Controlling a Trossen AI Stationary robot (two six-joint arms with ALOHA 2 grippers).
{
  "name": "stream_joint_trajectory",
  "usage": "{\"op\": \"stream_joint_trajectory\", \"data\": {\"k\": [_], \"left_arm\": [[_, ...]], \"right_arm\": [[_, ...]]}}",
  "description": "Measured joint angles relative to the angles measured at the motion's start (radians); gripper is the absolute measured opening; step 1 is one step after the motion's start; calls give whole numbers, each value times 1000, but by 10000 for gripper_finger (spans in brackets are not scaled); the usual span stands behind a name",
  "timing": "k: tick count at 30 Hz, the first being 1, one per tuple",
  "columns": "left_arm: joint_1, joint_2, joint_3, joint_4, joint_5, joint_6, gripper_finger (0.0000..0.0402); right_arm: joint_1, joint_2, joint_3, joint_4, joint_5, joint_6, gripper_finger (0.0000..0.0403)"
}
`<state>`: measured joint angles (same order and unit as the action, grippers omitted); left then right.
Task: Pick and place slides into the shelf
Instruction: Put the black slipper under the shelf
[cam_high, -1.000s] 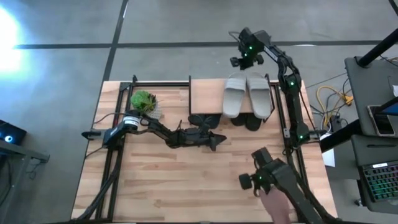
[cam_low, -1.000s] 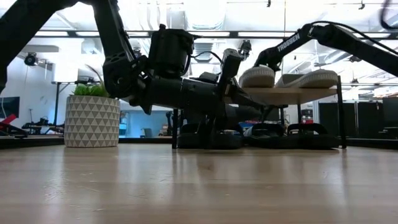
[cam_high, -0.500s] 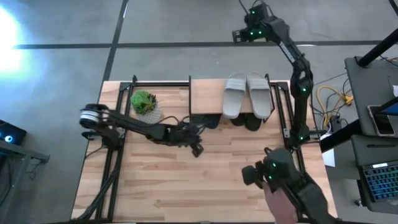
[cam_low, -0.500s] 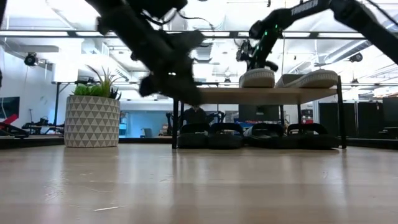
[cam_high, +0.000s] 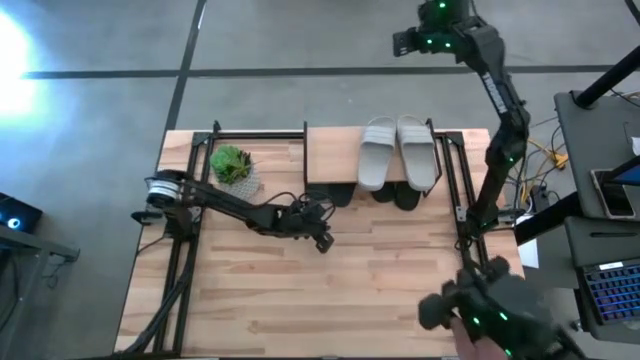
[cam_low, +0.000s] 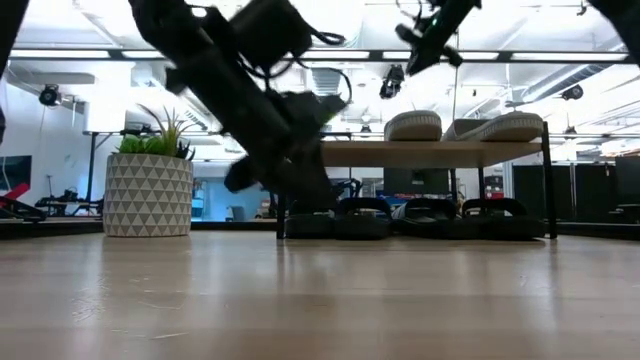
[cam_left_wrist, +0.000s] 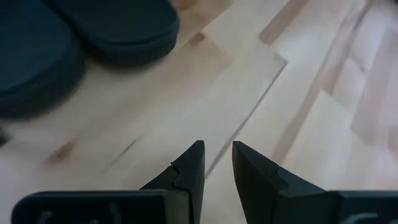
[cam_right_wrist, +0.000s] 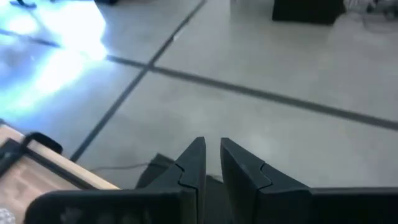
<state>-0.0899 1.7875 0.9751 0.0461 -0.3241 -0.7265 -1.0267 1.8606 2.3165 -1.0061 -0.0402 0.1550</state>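
Pulling back from the shelf (cam_high: 335, 152), both hands are empty: left hand (cam_high: 322, 241) slightly parted over the surface (cam_high: 300, 300), right hand (cam_high: 400, 42) nearly closed above the floor. All slides (cam_high: 398, 150) sit shelved; task looks finished.

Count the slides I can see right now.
6. Two light grey slides lie on the shelf top; four black slides sit underneath.

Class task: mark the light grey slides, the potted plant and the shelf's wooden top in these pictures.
light grey slides (cam_high: 398, 152): high view, on the inner edges where the pair meets.
potted plant (cam_low: 147, 194): low view, on the patterned pot.
shelf (cam_high: 331, 155): high view, on the bare plank.
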Motion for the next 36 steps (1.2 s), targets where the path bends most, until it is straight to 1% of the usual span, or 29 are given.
{"op": "stream_joint_trajectory", "data": {"k": [5, 9, 13, 21, 26, 31, 36], "left_arm": [[11, 94, 2, 130, 4, 0, 67], [18, 125, 15, 195, -6, 32, 67], [31, 131, 35, 201, -19, 125, 67], [106, 131, 39, 201, -45, 189, 67], [144, 131, 41, 206, -48, 280, 67], [155, 131, 48, 211, -43, 289, 67], [154, 131, 48, 284, -22, 290, 67]], "right_arm": [[7, -75, 0, 0, 0, -4, 43], [8, -120, 0, -9, 30, -25, 43], [8, -136, 0, -42, 45, -33, 43], [17, -138, -17, -97, 45, -51, 43], [24, -139, -23, -98, 44, -51, 43], [27, -139, -23, -98, 44, -63, 43], [27, -139, -23, -95, 69, -63, 43]]}}
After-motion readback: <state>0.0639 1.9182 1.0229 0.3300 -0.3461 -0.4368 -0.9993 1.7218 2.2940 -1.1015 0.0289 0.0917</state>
